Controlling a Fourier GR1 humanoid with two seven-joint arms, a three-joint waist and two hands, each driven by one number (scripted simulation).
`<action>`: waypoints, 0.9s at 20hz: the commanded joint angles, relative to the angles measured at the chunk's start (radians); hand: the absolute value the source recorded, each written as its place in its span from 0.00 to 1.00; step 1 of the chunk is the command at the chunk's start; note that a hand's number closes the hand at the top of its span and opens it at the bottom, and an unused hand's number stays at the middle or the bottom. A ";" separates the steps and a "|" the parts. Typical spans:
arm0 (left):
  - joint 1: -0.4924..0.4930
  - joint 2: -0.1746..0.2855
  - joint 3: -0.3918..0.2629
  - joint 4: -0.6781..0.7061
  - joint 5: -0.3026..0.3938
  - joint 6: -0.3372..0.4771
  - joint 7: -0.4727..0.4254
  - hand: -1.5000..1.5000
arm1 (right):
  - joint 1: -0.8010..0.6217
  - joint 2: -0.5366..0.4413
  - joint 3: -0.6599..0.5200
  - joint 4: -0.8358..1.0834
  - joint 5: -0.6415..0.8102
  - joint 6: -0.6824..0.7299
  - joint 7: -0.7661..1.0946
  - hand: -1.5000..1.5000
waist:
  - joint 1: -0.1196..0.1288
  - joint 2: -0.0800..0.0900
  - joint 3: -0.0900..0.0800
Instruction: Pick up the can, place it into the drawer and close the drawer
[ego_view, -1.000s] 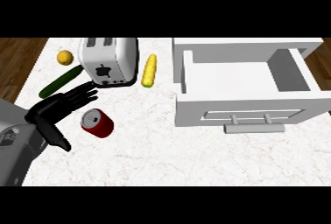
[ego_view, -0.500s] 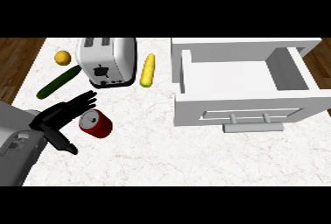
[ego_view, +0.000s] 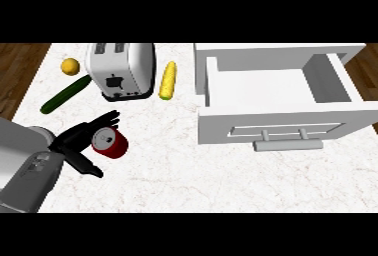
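Tabletop (ego_view: 221, 185): white marble, fills most of the head view. Wood floor (ego_view: 16, 65) shows past its left edge and at the top right corner.

Drawer (ego_view: 284, 120): white, on the right side, pulled open, inside visible from above. The front panel faces the bottom of the view and carries a bar handle (ego_view: 288, 145).

Toaster (ego_view: 118, 70): silver, top left, slots at its far end, black apple-shaped logo on the side facing the view.

Left forearm (ego_view: 26, 170): grey, comes in from the lower left corner.

Left robot hand (ego_view: 74, 142): black and open. Fingers are straight and spread, pointing up-right along the can's left side. The thumb sticks out down-right, below the can. Nothing is curled round the can. Whether the fingers touch its rim or sit just beside it, can't tell.

Cucumber (ego_view: 65, 94): green, lies diagonally just left of the toaster, between lemon and hand.

Corn (ego_view: 168, 80): yellow, lies lengthwise just right of the toaster, between toaster and drawer.

Can (ego_view: 112, 145): red with a grey top, on the lower left of the tabletop below the toaster. It sits in the gap between fingers and thumb, well apart from the drawer. Upright or tilted, can't tell.

Lemon (ego_view: 70, 66): top left, near the toaster's left side, above the cucumber.
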 joint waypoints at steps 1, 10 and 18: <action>-0.001 -0.016 -0.012 0.056 -0.011 -0.130 -0.116 0.00 | 0.008 -0.044 -0.046 0.002 -0.063 0.013 0.027 0.00 | -0.005 0.001 -0.001; -0.034 -0.049 0.017 0.119 0.033 -0.165 -0.083 1.00 | 0.015 0.034 -0.001 -0.040 -0.017 0.005 0.028 0.00 | -0.008 0.003 -0.001; -0.067 -0.086 0.018 0.080 0.078 -0.282 -0.029 1.00 | 0.001 0.015 -0.028 -0.026 -0.052 -0.002 0.045 0.00 | 0.002 0.000 0.000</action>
